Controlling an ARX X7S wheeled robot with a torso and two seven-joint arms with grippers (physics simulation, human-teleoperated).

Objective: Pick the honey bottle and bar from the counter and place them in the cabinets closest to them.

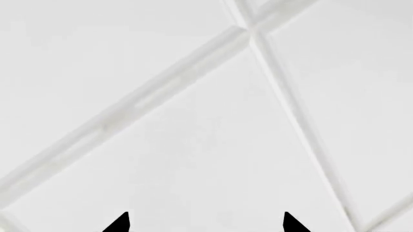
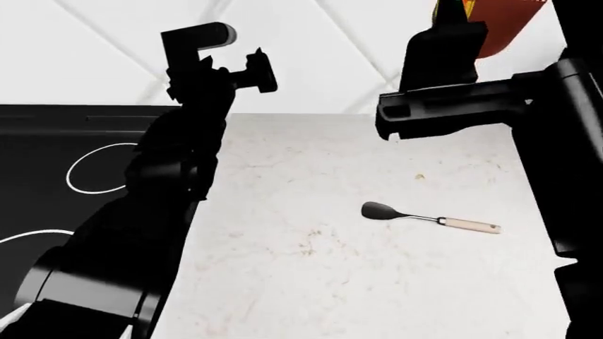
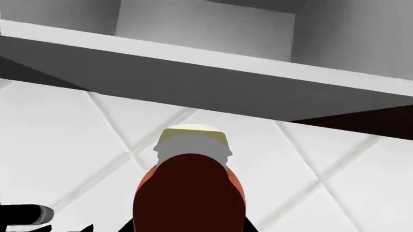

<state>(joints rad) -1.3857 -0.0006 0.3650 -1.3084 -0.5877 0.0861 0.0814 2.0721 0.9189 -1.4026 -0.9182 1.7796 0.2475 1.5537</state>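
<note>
— What colours do I have on my screens?

— The honey bottle is orange-red with a pale cream cap. My tabletop is white with faint brownish speckles. The spatula has a black head and a beige handle.

— And beside it?

— The stovetop is black with white rings; the wall tiles are white, set diagonally.

Honey bottle cut off at head view's 1 o'clock edge, cap out of frame, lower part masked by right gripper. In right wrist view, bottle base cropped at 6 o'clock. Left gripper: only two black fingertips visible. Bar nowhere discernible.
</note>
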